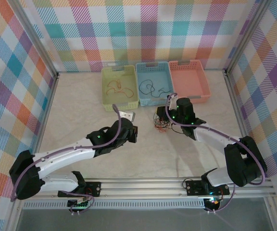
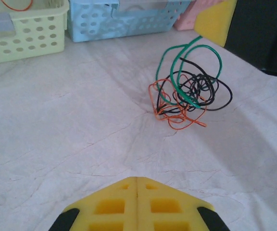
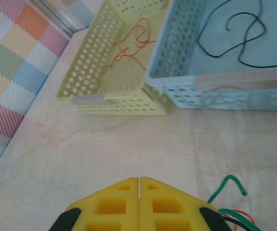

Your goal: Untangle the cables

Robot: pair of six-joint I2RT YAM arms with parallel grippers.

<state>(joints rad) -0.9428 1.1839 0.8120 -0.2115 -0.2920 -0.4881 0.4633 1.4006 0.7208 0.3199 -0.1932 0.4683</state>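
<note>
The cables (image 1: 162, 125) hang as a small knot of orange, black and green wire from my right gripper, above the table. In the left wrist view the knot (image 2: 189, 94) sits ahead and to the right, its green loops running up to my right gripper. My left gripper (image 2: 137, 179) is shut with nothing in it, a short way left of the knot (image 1: 134, 134). My right gripper (image 3: 139, 179) is also shut, most likely with a wire of the knot between its jaws. It hangs right above the knot (image 1: 160, 115), and a green wire end (image 3: 227, 185) curls just to its right.
Three baskets stand in a row at the back. The yellow-green basket (image 1: 120, 86) holds an orange wire (image 3: 133, 45). The blue basket (image 1: 153, 83) holds a black wire (image 3: 239, 33). The pink basket (image 1: 189, 79) stands on the right. Checked walls enclose the table.
</note>
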